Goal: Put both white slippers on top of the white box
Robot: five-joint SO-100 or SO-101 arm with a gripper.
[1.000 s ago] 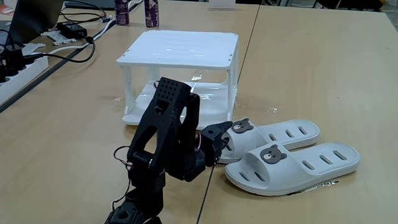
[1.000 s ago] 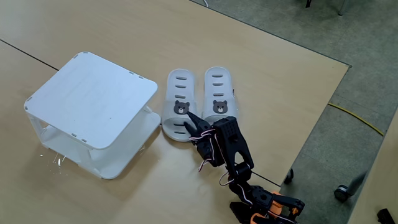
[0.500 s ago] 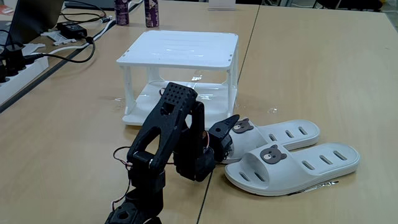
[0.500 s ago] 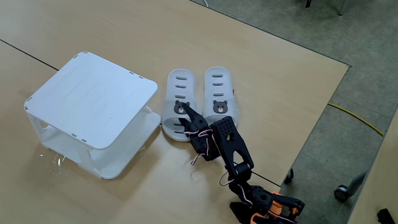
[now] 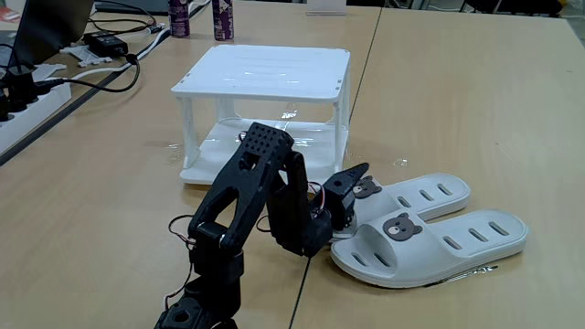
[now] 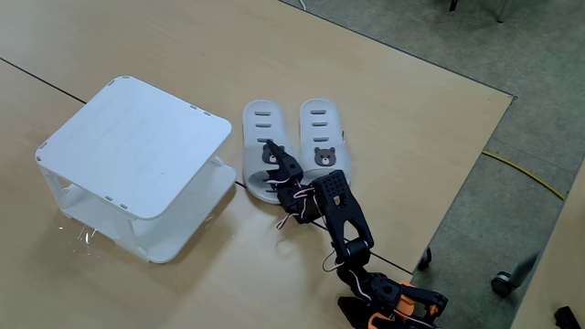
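1 black arm, 1 gripper (image 6: 274, 157), 2 white slippers and 1 white box (image 6: 137, 146) on a pale wooden table (image 6: 384, 100). In a fixed view from above: 2 slippers side by side, parallel and nearly touching, just right of the box; the left slipper (image 6: 259, 123) nearer the box, the right slipper (image 6: 320, 128) beside it. 1 brown bear badge on each, 2 in all. Gripper low over the strap end of the left slipper, fingers (image 6: 285, 164) dark against the bear badge; jaws slightly parted around the strap, but whether actually clamped on it, cannot tell. In a fixed view from the side: the same gripper (image 5: 352, 178) at the toe end of the far slipper (image 5: 416, 194), upper finger raised and pointing right, the near slipper (image 5: 439, 245) lying free in front, both flat on the table. White box (image 5: 265, 73) behind the arm, 2 tiers, flat top bare of slippers, glossy lower shelf beneath on thin corner posts. At the far edge in the side view: 2 dark purple cans (image 5: 201, 16), 1 black cable (image 5: 101, 78) trailing across the left, 1 white power strip (image 5: 23, 105) along the left margin.
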